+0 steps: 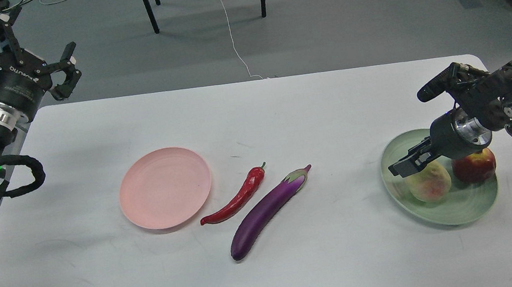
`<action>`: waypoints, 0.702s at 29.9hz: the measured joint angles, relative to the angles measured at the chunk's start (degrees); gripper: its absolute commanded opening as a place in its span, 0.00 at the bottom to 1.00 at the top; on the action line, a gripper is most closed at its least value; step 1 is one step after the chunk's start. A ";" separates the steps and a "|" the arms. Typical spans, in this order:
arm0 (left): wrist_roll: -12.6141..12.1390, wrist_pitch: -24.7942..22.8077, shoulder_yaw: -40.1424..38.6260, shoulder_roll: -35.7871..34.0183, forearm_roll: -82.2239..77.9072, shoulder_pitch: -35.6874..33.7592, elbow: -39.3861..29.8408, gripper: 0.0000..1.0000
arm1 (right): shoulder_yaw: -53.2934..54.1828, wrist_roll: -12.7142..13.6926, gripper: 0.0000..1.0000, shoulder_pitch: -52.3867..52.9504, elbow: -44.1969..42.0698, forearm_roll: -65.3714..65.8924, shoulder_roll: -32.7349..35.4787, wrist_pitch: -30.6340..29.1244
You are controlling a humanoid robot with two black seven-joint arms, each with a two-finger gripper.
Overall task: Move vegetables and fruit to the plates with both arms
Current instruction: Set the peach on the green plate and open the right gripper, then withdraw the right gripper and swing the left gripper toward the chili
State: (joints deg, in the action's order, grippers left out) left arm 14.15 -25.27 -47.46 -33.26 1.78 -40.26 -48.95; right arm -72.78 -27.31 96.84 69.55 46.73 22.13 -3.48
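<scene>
The peach lies in the pale green plate at the right side of the white worktop, on the plate's left half, and the dark red pomegranate sits just beside it to the right, partly hidden behind the wrist of the right arm. The right hand hangs right over the peach's upper left edge; its dark fingers run together against the fruit, so whether they grip the peach or merely hover at it I cannot tell. Toward the middle of the worktop the purple eggplant lies on a slant, its pale cap pointing up and to the right, and the red chili pepper lies just beside it on the left along much the same slant — the two are close but apart. Left of the chili, nearly touching its lower tip, is the pale pink plate, with nothing on it. The left hand is raised off the far left corner of the worktop, well apart from everything on it — its fingers are spread wide and hold nothing. Beyond the worktop's far edge, black chair legs and a white cable show on the grey floor.
</scene>
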 measured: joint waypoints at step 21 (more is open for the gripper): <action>-2.35 0.03 4.38 -8.78 -23.80 -1.46 -18.35 0.97 | 42.59 0.24 0.98 -16.84 -15.55 -5.50 18.54 -3.80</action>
State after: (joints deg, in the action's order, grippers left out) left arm 11.80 -25.24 -43.08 -42.03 -22.02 -41.71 -67.31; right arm -30.19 -27.07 80.00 53.99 41.23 40.67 -7.28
